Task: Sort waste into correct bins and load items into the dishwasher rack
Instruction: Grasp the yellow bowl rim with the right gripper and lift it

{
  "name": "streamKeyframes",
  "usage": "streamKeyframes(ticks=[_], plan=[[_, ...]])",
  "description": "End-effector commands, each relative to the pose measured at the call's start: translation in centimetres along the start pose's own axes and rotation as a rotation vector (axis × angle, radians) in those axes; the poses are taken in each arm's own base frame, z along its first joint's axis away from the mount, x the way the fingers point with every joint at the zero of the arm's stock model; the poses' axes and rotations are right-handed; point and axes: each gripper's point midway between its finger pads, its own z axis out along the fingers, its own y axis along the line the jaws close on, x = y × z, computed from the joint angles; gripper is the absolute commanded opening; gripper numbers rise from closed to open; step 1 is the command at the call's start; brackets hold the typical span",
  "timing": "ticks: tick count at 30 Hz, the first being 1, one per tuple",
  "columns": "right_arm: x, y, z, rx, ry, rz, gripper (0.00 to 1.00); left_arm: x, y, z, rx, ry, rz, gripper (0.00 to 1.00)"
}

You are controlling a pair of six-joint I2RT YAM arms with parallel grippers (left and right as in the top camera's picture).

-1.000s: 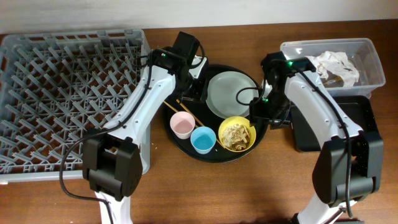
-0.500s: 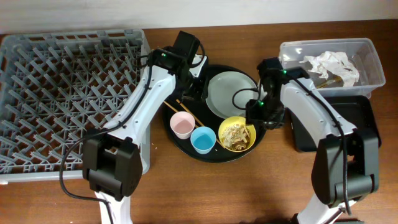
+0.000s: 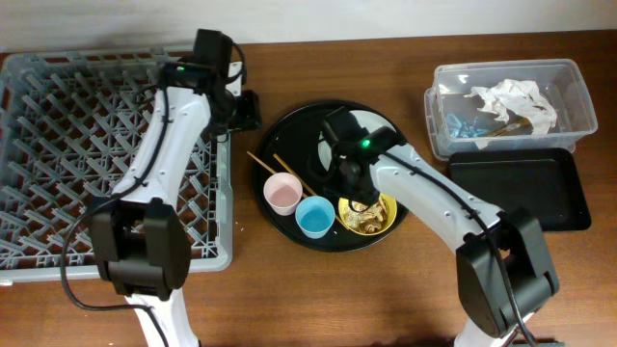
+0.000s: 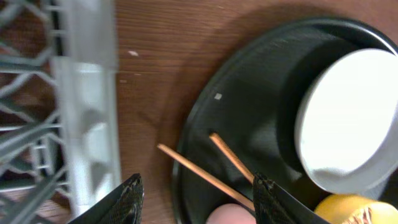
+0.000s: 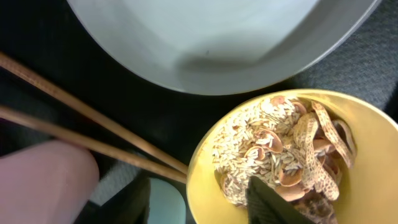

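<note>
My right gripper (image 5: pixel 202 202) is partly open and holds nothing, right over the yellow bowl (image 5: pixel 364 124) with brown food scraps (image 5: pixel 267 149) in it, while my left gripper (image 4: pixel 196 199), open and empty too, hangs above the table next to the round black tray (image 4: pixel 261 93), with the grey rack (image 4: pixel 87 93) beside it.

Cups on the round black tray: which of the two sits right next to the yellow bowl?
The blue cup; it sits beside the yellow bowl, while the pink cup lies on its far side, next to the chopsticks.
</note>
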Motion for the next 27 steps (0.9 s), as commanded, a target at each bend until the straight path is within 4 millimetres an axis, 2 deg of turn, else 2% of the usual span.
streamKeyframes(ticks=[1,5,11,17,19,23,27], plan=[[-0.4,-0.8,1.0,0.068,-0.048,0.061,0.48,-1.4,2.3,-0.9,-0.043,-0.042,-0.056,0.56],[0.0,-1.0,2.1,0.086,-0.018,0.059,0.43,-1.6,3.3,-1.0,-0.057,-0.047,-0.072,0.56],[0.6,-1.1,3.2,0.101,0.015,0.057,0.35,-1.7,3.5,-1.0,-0.071,-0.051,-0.072,0.56],[1.9,-1.2,4.8,0.112,0.090,0.057,0.32,-1.7,3.5,-1.0,-0.070,-0.051,-0.072,0.56],[2.1,-1.3,4.8,0.118,0.095,0.055,0.26,-1.7,3.5,-1.0,-0.071,-0.051,-0.072,0.56],[2.3,-1.2,4.8,0.118,0.097,0.044,0.06,-1.7,3.5,-1.0,-0.070,-0.051,-0.072,0.57],[2.7,-1.2,4.7,0.120,0.113,0.042,0.04,-1.7,3.5,-1.0,-0.070,-0.051,-0.072,0.57]])
